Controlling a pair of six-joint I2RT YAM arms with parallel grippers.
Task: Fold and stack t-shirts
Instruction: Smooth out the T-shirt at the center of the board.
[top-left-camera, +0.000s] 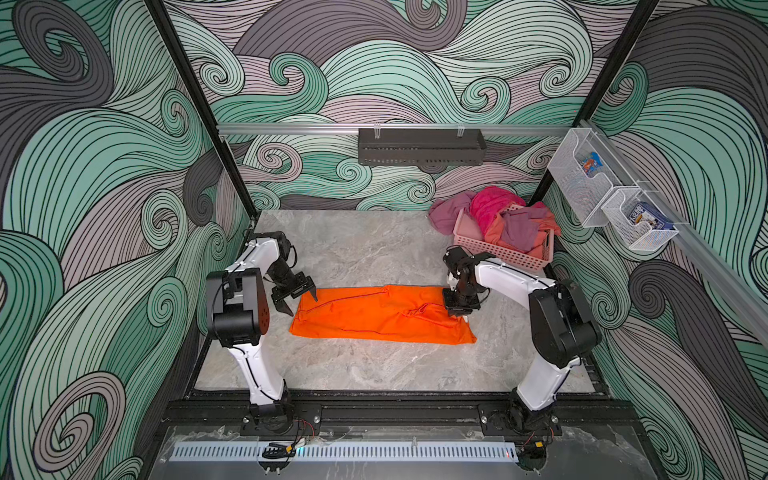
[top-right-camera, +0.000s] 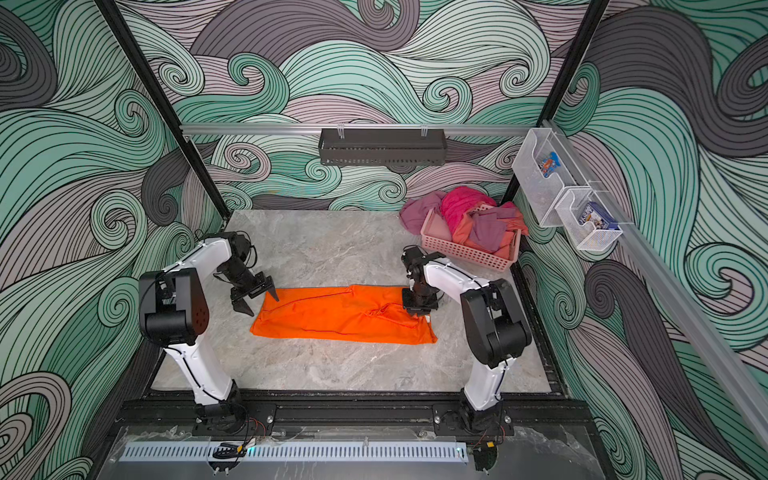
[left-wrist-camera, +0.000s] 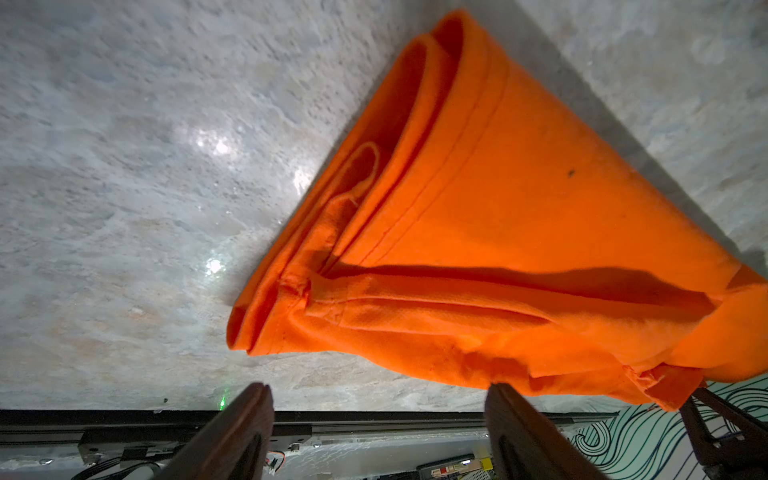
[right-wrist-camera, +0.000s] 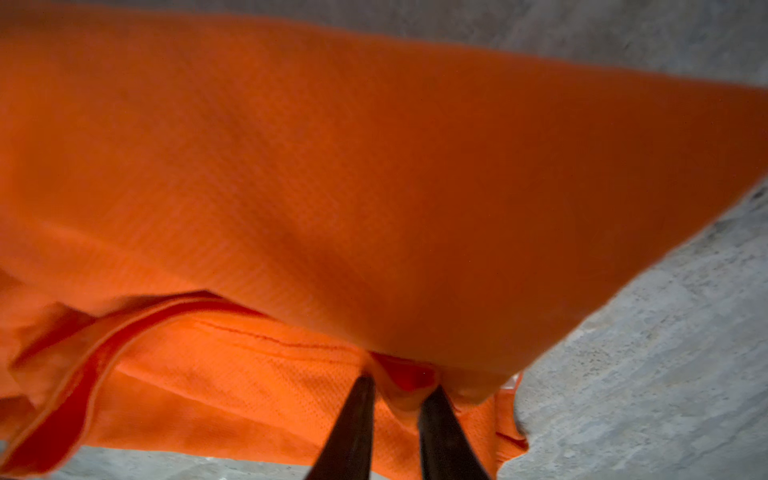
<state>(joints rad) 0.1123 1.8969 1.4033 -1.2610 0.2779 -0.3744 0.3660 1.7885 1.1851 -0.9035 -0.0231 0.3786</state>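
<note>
Shirt (top-left-camera: 382, 313): plain bright orange, folded lengthways into a long band. It lies flat mid-tabletop, running from the left side to the right side. In both top views a long seam line shows along its length, plus a bunched wrinkle toward the right end (top-right-camera: 386, 311). In the left wrist view the left end (left-wrist-camera: 478, 216) shows stacked hem layers, with a stitched hem on top.

Left tool (top-left-camera: 299, 301): fingers wide apart, nothing between them. It hangs at the shirt's far-left corner, with one fingertip over the cloth edge. I can't tell if it touches.

Right tool (top-left-camera: 459, 315): pointing down at the shirt's right end. In the right wrist view it (right-wrist-camera: 401, 392) is closing on a small pinch of orange cloth, and the fabric around it is pulled up into a ridge.

Tabletop (top-left-camera: 353, 249): grey marbled stone look, glossy, with light spots in the left wrist view.

The pink lattice basket (top-left-camera: 498, 251) is in the far-right corner. It is heaped with pink, mauve and salmon clothes (top-left-camera: 513, 220), some spilling over its far rim.

Walls (top-left-camera: 104, 166): swirl wave print in green, grey and mauve. A black shelf (top-left-camera: 419, 147) hangs on the back rail. Two wire bins (top-left-camera: 582, 183) on the right rail hold small packets.
</note>
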